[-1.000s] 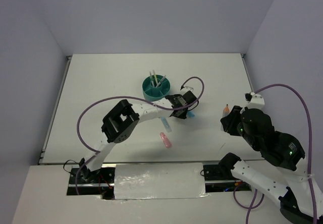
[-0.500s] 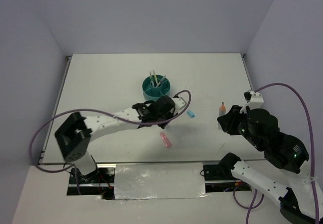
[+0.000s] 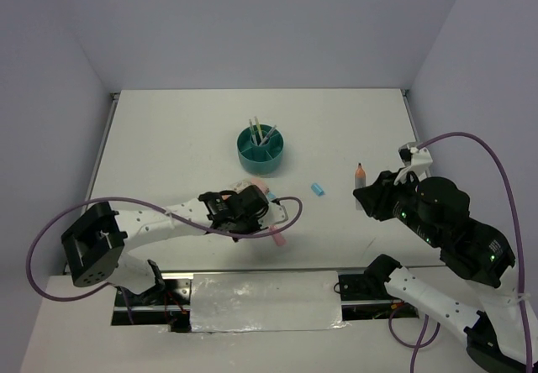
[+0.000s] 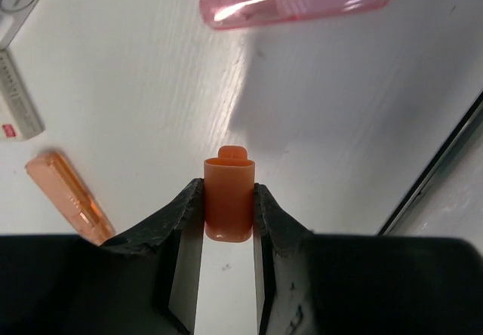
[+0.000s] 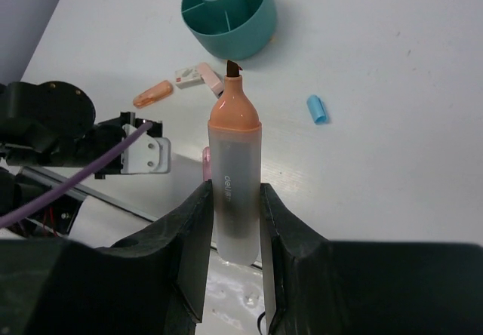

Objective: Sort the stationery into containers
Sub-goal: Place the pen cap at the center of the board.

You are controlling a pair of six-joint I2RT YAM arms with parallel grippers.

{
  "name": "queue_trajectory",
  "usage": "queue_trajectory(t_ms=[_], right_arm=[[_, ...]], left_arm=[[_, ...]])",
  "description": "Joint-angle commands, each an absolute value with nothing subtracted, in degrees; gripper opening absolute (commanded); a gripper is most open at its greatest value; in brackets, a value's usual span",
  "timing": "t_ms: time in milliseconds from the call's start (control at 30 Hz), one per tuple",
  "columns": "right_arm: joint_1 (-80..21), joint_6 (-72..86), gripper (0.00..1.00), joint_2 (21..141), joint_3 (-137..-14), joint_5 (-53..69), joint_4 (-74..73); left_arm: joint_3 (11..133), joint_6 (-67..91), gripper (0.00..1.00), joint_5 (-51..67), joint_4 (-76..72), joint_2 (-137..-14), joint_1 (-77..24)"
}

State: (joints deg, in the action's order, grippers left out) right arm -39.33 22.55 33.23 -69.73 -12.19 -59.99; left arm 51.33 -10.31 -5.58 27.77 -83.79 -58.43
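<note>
Where the arms are bolted, at 6 o'clock: both bases sit at the near edge of the white table (image 3: pixel 185 138); the left arm lies low across it and the right arm is raised
Left gripper (image 4: pixel 229 199): jaws pinched on both sides of a stubby orange cap (image 4: pixel 229 207), which stands upright between the fingers; whether it touches the table cannot be told
Left gripper's place: near the 6 o'clock edge, at about 7 o'clock from the organizer, with a purple cable (image 3: pixel 290 209) looping beside it
Pink cap (image 3: pixel 276 239): lying flat just at 4 o'clock of the left gripper, not touching it
Clear orange cap (image 4: pixel 68 195): flat on the table close beside the left fingers, with a white block (image 4: pixel 16 97) near it
Right gripper (image 5: pixel 234 207): jaws clamped on the clear barrel of an uncapped highlighter (image 5: pixel 235 169), held off the table with its orange tip pointing away from the wrist
Right gripper's place: the 3 o'clock side of the table, well apart from the organizer
Blue cap (image 3: pixel 317 190): alone on the table between the two grippers, at about 4 o'clock from the organizer
Organizer (image 3: pixel 261 163): round teal tub with inner dividers, upright near the table's centre, toward 12 o'clock from both grippers
Pens (image 3: pixel 255 131): a few thin ones standing tilted in its compartments
</note>
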Motion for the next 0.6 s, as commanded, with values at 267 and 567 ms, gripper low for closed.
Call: queue_trajectory(t_ms=[267, 567], right_arm=[[-39.2, 18.81, 0.0, 30.24, -68.73, -9.75, -55.37], [-39.2, 18.54, 0.0, 28.65, -68.47, -10.81, -54.93]], left_arm=[[52.29, -13.18, 0.12, 2.1, 24.61, -87.25, -50.28], [53.61, -12.31, 0.36, 6.24, 26.19, -93.08, -48.69]])
